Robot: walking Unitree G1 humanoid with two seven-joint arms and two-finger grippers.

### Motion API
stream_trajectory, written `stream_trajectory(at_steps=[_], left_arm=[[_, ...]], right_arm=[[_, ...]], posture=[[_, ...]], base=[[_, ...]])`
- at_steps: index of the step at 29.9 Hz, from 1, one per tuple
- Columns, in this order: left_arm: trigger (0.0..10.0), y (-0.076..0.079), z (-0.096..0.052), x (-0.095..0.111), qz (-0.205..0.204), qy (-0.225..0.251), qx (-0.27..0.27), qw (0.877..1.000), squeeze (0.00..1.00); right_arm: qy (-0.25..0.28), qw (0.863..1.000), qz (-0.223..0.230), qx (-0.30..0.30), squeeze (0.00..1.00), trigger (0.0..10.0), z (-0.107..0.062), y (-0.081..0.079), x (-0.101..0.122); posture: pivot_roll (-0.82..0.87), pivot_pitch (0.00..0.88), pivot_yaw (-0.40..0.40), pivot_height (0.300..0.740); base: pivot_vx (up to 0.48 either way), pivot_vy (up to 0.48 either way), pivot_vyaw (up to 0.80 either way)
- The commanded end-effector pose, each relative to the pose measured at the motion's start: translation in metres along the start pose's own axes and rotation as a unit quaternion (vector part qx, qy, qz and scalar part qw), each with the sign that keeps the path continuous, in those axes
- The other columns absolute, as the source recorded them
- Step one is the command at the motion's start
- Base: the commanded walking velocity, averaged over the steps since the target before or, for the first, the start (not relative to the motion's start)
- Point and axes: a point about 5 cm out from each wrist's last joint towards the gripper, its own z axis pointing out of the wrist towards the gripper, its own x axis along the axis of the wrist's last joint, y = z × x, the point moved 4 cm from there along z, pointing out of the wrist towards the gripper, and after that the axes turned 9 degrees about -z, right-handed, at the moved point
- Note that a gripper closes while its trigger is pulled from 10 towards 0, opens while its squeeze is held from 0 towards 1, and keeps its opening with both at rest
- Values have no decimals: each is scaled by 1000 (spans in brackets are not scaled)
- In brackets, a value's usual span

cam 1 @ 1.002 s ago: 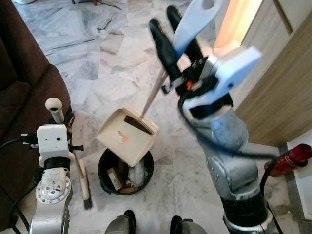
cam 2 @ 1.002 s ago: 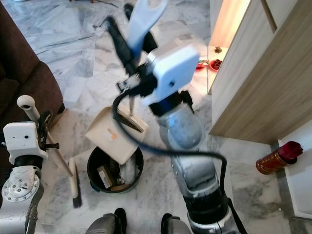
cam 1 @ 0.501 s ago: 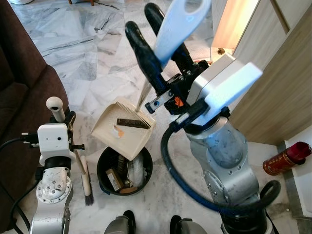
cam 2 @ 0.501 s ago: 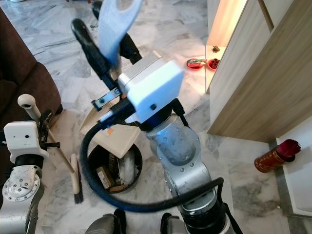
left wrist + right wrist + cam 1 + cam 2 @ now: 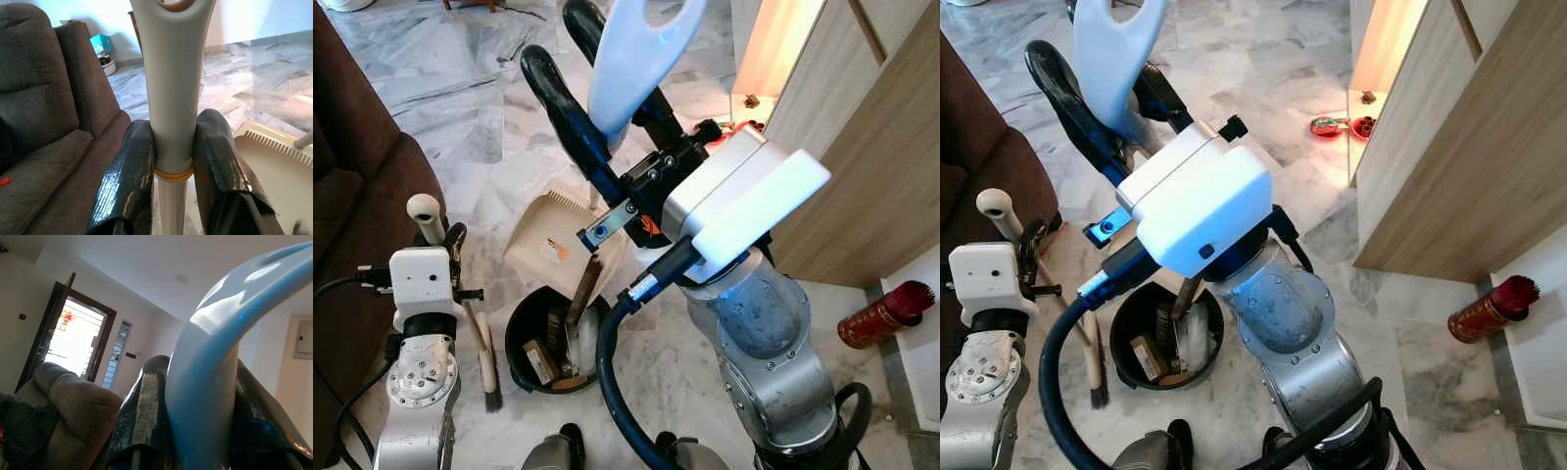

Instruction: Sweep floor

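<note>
The right gripper (image 5: 607, 117) squeezes the pale blue plastic handle (image 5: 636, 59) of the cream plastic dustpan (image 5: 548, 245), tipped over the round black bin (image 5: 533, 338). It looks light, stiff and slippery. The left gripper (image 5: 171, 161) squeezes the cream broom handle (image 5: 172, 98).

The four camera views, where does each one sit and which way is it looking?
Eye views: on the head, looking down at the cream plastic dustpan tipped over the black round bin; both arms show.
Left wrist view: along the left end effector clamping the cream broom handle; dustpan shared.
Right wrist view: faces upward, right end effector gripping the pale blue dustpan handle.
</note>
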Motion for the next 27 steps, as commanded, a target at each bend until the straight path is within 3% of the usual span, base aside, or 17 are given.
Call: stream_trajectory(at_steps=[1,6,9,11,12,14,15,16,18,19,23,27], left_arm=[[10000,-3,2,6,13,18,0,1000,0],[10000,-2,2,6,11,19,-1,1000,0],[10000,-2,2,6,11,18,-1,1000,0],[10000,-2,2,6,11,18,-1,1000,0],[10000,-2,2,6,11,18,-1,1000,0],[10000,-2,1,6,10,18,-1,1000,0],[10000,-2,1,6,10,18,-1,1000,0],[10000,-2,1,6,10,18,-1,1000,0],[10000,-2,1,6,9,19,-2,1000,0],[10000,-1,1,6,8,18,-3,1000,0],[10000,2,0,6,5,18,-8,1000,0],[10000,1,-1,6,5,19,-9,1000,0]], right_arm=[[57,998,-12,-3,0,10000,0,3,25],[48,999,-12,-6,0,10000,-1,4,22],[5,999,-22,-34,0,10000,-2,12,5],[-65,994,3,-86,0,10000,-6,31,-23],[-74,993,7,-92,0,10000,-7,34,-27],[-107,984,-15,-143,0,10000,-14,58,-45],[-107,984,-15,-143,0,10000,-14,58,-45],[-139,973,-46,-176,0,10000,-21,80,-61],[-162,965,-78,-193,0,10000,-27,93,-71],[-199,954,-108,-197,0,10000,-36,102,-88],[-263,933,-143,-202,0,10000,-59,113,-120],[-281,922,-146,-224,0,10000,-69,125,-131]], posture=[[-19,267,2,740],[-20,267,1,740],[-18,266,1,740],[-18,266,1,740],[-18,266,1,740],[-17,263,-1,740],[-17,263,-1,740],[-19,260,-1,740],[-21,256,-1,740],[-20,256,-1,740],[-16,252,0,740],[-5,252,0,740]], base=[[0,0,0],[0,0,0],[0,0,0],[0,0,0],[0,0,0],[0,0,0],[0,0,0],[0,0,0],[0,0,0],[0,0,0],[0,0,0],[0,0,0]])
